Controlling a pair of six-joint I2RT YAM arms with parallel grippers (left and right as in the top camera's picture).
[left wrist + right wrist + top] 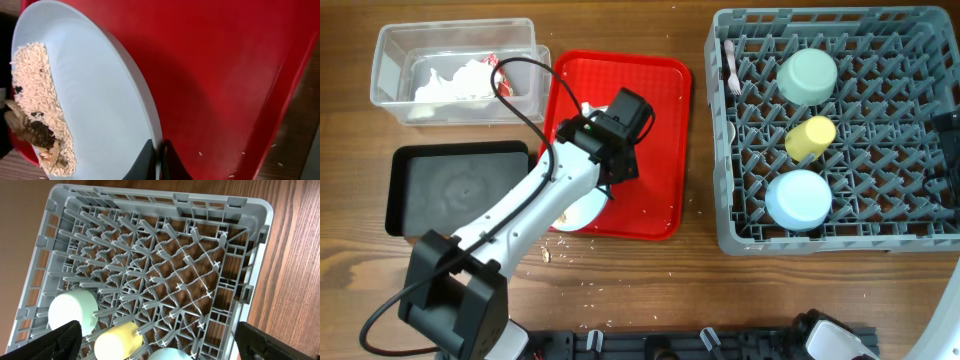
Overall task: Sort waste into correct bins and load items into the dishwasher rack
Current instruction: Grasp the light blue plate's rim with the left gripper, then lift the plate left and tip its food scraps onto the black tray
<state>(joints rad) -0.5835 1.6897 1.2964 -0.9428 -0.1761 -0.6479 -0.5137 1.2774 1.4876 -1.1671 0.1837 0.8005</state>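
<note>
Far out to the left of the left jaws sits the clear tub (390, 60), with the crumpled napkin (445, 80) and the red-and-white wrapper (490, 62) already inside. The black tray (400, 190) is just in front of it, also left of those jaws.

The left gripper (159, 147) is pinching the rim of the light blue plate (100, 100), one finger on each side of the edge. The plate lies over the red tray (225, 75), and it's got a heap of rice (35, 100) plus some brown scraps (35, 132) on the side farthest from the jaws. A few loose grains (200, 153) are on the red tray right next to the fingertips, and there are some crumbs (546, 255) on the table beside the arm.

Well to the right of all that is the dishwasher rack (720, 200). A white plastic utensil (731, 65) stands near its back-left corner; can't tell if it's the spoon or the fork.

The right gripper (157, 325) hangs above the rack with its jaws spread wide. Under it, upside down on the pegs, are the pale green bowl (72, 310) next to one finger, then the yellow cup (117, 337) and the light blue bowl (170, 354) in between.
</note>
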